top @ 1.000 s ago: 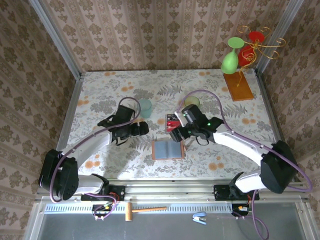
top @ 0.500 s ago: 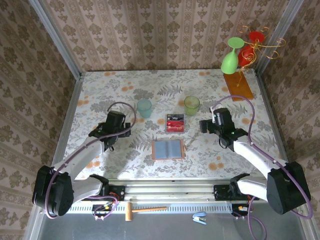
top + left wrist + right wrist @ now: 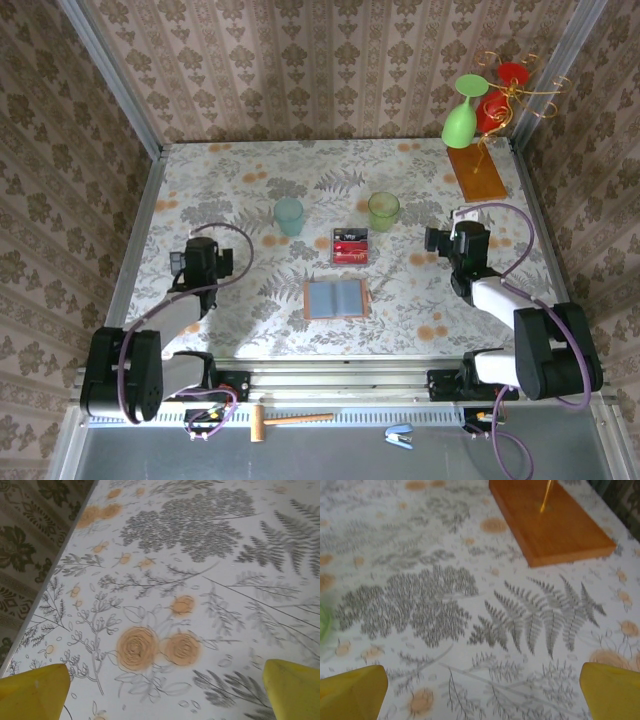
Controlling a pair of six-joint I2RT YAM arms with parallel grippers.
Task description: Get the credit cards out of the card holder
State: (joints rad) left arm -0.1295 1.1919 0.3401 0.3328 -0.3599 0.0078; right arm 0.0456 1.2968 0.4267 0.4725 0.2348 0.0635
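Note:
The card holder (image 3: 336, 298) lies open and flat on the flowered table, its grey-blue inside facing up, near the front middle. The credit cards (image 3: 350, 245), red with a dark one, lie in a small stack on the table just behind it, apart from it. My left gripper (image 3: 201, 252) is drawn back at the left side of the table, open, with bare cloth between its yellow fingertips (image 3: 35, 692). At the right side, well clear of the cards, my right gripper (image 3: 463, 238) also stands open, and nothing sits between its fingertips (image 3: 350, 690).
A teal cup (image 3: 289, 215) and a green cup (image 3: 383, 210) stand behind the cards. The glass stand's wooden base (image 3: 475, 172) (image 3: 552, 522) sits at the back right, carrying a green glass (image 3: 461, 115) and a red glass (image 3: 505, 92). Walls enclose the table.
Both arms have pulled away from the middle, the left one out to the left and the right one out to the right. The cards and card holder have not moved.

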